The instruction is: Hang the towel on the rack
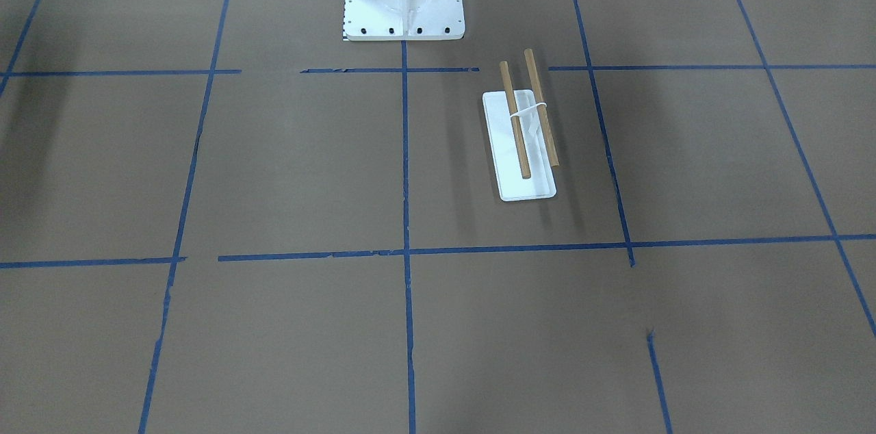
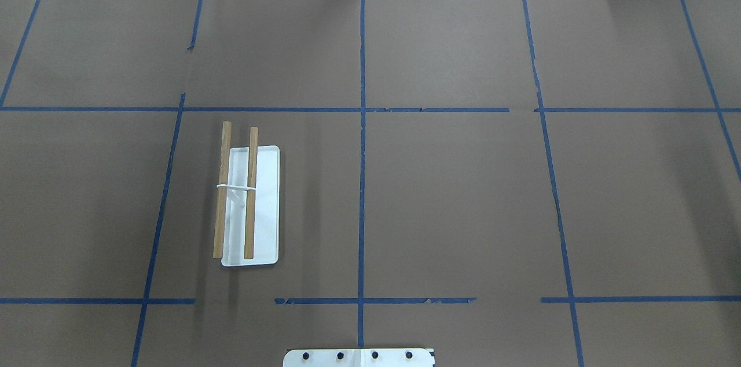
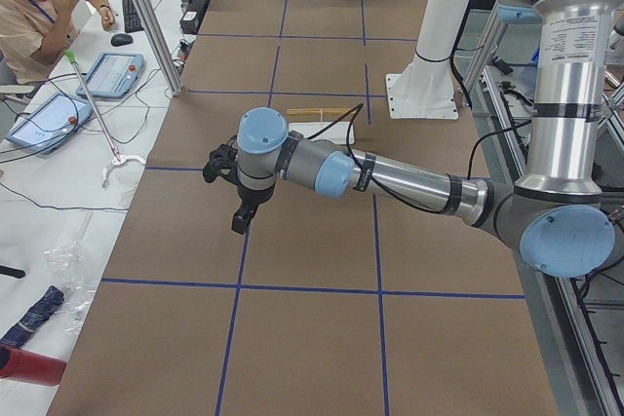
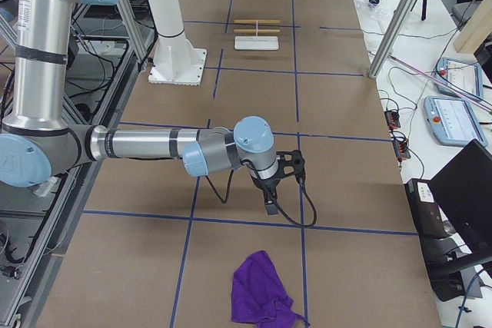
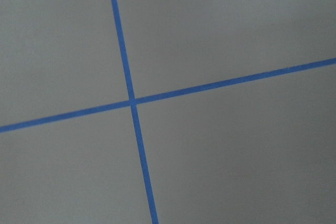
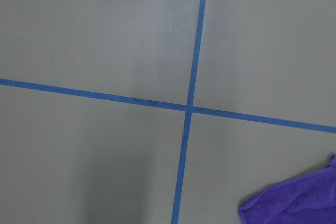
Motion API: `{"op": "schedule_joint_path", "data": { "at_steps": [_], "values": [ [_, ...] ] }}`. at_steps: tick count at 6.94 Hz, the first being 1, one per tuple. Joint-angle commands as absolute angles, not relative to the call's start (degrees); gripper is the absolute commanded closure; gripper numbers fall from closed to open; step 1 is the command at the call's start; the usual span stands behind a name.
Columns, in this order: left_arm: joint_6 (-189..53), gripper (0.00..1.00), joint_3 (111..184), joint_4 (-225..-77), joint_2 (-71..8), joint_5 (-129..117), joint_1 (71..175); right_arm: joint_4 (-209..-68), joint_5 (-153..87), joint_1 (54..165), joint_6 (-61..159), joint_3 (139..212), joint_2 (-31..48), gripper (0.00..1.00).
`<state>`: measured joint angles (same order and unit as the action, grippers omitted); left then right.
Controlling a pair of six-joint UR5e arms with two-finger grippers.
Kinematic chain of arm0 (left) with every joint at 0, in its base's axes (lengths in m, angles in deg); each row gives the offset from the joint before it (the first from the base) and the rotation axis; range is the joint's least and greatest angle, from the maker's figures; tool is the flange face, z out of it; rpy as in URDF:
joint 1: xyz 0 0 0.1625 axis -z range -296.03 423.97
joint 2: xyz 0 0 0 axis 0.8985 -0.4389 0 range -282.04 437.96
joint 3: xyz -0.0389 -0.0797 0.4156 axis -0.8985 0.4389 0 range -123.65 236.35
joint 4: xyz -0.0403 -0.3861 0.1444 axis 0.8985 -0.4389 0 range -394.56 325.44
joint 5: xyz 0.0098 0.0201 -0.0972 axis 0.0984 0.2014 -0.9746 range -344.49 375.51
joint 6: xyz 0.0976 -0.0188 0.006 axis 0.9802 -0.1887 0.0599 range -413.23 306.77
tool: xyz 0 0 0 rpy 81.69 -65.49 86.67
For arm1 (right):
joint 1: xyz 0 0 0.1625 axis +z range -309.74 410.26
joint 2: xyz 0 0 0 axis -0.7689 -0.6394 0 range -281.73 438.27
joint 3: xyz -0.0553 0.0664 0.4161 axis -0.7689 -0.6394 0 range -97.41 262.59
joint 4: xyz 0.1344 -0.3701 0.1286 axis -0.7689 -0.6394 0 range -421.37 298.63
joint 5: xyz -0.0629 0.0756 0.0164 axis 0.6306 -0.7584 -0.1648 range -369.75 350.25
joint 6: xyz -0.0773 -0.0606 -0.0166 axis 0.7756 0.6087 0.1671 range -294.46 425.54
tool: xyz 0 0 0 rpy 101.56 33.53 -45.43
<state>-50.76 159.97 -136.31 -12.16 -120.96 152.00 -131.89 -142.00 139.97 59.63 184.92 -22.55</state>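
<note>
The left hand hung fingers-down well above the brown paper-covered counter, out on the robot's left of the white bolted pedestal. From where it showed, I could not tell whether its fingers were spread or pressed together. Nothing was visibly in them. Under it crossed two of the blue tape lines that cut the counter into squares.

The right hand hung the same way on the pedestal's other side, pointing down from well above another tape crossing. Again I could not tell how its fingers stood.

The crumpled purple cloth towel lay flat on the counter well off to the robot's right of the pedestal, farther out than the right hand and near it, not touching it.

The rack stood on the pedestal's left side, a little forward of it and nearer to it than the left hand was. It was two parallel light-brown wooden rods joined at their middle by a white band, held over a flat white rectangular tray base. One rod ran above the tray; the other ran along its edge. Both rods were bare, well apart from the towel.

A seated operator in a tan shirt was at a side desk, beyond the counter's far edge from the pedestal.
</note>
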Motion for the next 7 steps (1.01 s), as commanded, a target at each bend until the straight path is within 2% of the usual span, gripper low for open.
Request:
{"op": "schedule_joint_path", "data": {
  "at_steps": [1,2,4,5,7],
  "values": [
    [-52.34,0.00,159.62,-146.15,-11.87,-120.89,152.12,-125.98,-142.03,139.73,60.87,182.62,-26.04,0.07],
    [-52.52,0.00,159.27,-146.70,-11.78,-120.89,152.03,-120.14,-141.51,139.64,66.19,176.26,-26.58,0.01],
    [-52.52,0.00,159.71,-146.79,-11.78,-120.98,152.03,-106.70,-140.19,139.55,67.65,161.94,-26.32,0.01],
    [-52.61,0.00,159.71,-146.79,-11.95,-120.89,152.03,-103.51,-136.53,137.99,67.30,157.95,-26.06,0.05],
    [-53.40,0.00,159.71,-148.10,-11.87,-120.98,152.03,-103.13,-133.25,136.48,63.20,154.25,-25.80,0.22]
  ]
}}
